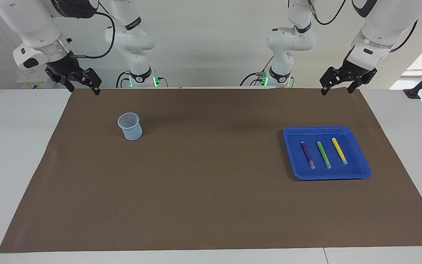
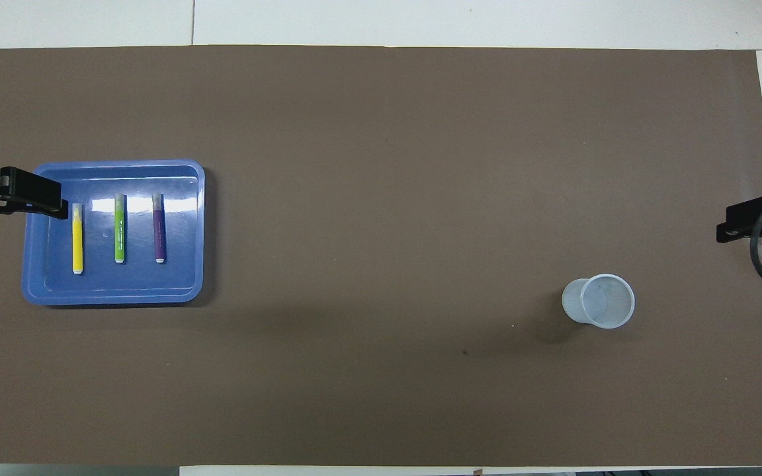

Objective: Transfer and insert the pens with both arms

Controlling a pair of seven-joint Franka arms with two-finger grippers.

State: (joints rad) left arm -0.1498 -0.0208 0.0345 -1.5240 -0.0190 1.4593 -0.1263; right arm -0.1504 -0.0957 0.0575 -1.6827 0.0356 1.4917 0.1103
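Note:
Three pens lie side by side in a blue tray (image 1: 321, 129) toward the left arm's end of the table: purple (image 1: 307, 154), green (image 1: 323, 154) and yellow (image 1: 339, 150). In the overhead view they show as yellow (image 2: 77, 238), green (image 2: 119, 228) and purple (image 2: 159, 228) in the tray (image 2: 116, 163). My left gripper (image 1: 336, 91) hangs open and empty in the air over the tray's outer edge. My right gripper (image 1: 84, 90) hangs open and empty over the mat's edge at the right arm's end. Both arms wait.
A clear plastic cup (image 1: 130, 125) stands upright on the brown mat (image 1: 211, 183) toward the right arm's end; it also shows in the overhead view (image 2: 599, 301). The green-lit bases (image 1: 143, 79) of my two white arms stand at the table's edge.

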